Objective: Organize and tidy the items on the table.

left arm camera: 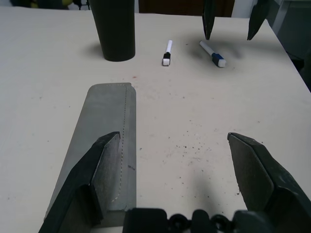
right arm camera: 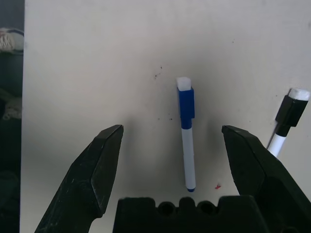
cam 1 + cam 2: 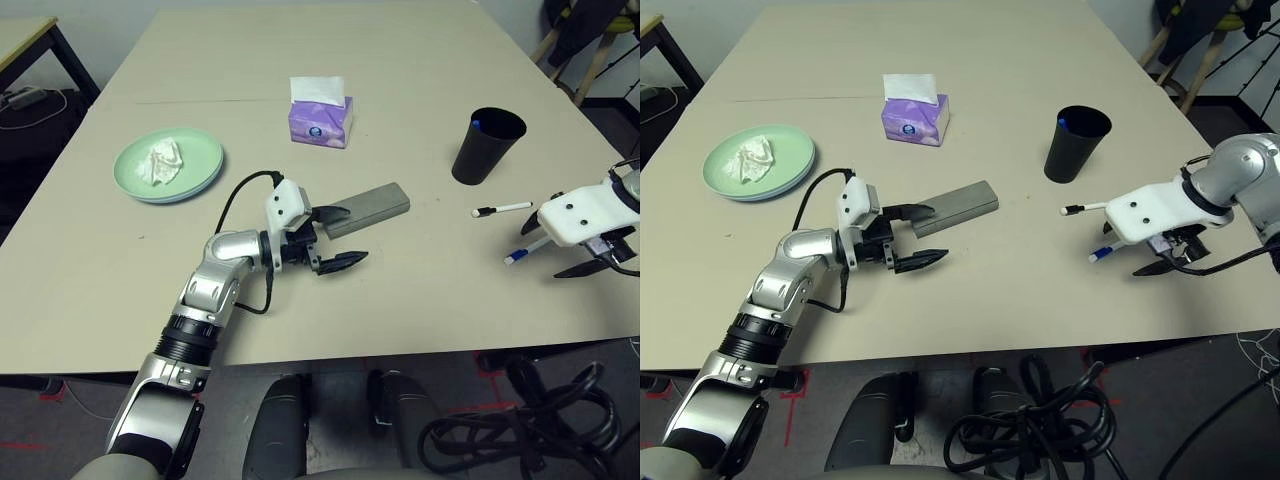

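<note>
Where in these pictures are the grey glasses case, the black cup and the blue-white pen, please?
grey glasses case (image 3: 372,208): left eye view, middle of its top face.
black cup (image 3: 485,150): left eye view, its outer wall.
blue-white pen (image 2: 187,131): right wrist view, its barrel, where blue meets white.

I can't read any text from here; the purple tissue box (image 3: 320,121) carries a small round blue mark on its front, too small to make out.

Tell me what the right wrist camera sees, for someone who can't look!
The open right gripper hangs over a blue-white pen lying on the beige table. A black-white pen lies beside it.
</note>
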`<state>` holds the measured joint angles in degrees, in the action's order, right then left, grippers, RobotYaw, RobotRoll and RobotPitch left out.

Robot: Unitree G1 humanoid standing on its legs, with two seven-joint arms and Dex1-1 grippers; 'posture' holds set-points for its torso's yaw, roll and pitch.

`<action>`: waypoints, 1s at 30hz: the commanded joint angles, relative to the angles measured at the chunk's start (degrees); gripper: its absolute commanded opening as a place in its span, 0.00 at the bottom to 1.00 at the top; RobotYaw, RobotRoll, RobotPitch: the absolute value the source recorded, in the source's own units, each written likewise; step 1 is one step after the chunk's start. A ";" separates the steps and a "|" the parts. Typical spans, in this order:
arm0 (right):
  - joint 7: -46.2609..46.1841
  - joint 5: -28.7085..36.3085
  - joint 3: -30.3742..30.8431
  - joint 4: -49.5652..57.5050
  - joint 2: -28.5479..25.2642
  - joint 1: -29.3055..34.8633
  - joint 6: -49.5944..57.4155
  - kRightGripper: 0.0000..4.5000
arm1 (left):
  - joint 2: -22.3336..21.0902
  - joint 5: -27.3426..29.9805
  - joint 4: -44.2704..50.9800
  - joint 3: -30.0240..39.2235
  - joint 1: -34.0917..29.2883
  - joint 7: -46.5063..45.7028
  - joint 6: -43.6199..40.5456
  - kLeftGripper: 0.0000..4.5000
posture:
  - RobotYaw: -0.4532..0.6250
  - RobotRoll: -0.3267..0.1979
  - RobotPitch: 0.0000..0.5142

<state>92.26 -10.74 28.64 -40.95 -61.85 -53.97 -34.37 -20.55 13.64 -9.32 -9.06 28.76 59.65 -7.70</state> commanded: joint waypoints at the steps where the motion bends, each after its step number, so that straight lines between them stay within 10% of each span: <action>1: -0.05 -3.07 0.27 -2.60 1.08 -1.18 -2.34 1.00 | 0.19 0.95 1.42 0.18 0.16 0.15 0.79 1.00 | 0.45 0.62 0.43; 23: -2.96 -7.69 -0.50 -7.78 5.35 0.09 -7.87 1.00 | -0.76 1.28 4.98 -0.17 -1.33 -1.39 0.05 1.00 | 0.48 0.62 0.44; 30: -1.69 -7.50 -0.49 -8.14 4.88 0.66 -7.83 0.54 | -0.66 1.38 4.79 -0.17 -0.78 -1.34 0.13 1.00 | 0.48 0.62 0.43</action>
<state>89.05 -18.10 28.33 -47.89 -55.89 -54.62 -42.23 -21.18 14.48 -5.34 -8.95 28.40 58.23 -7.29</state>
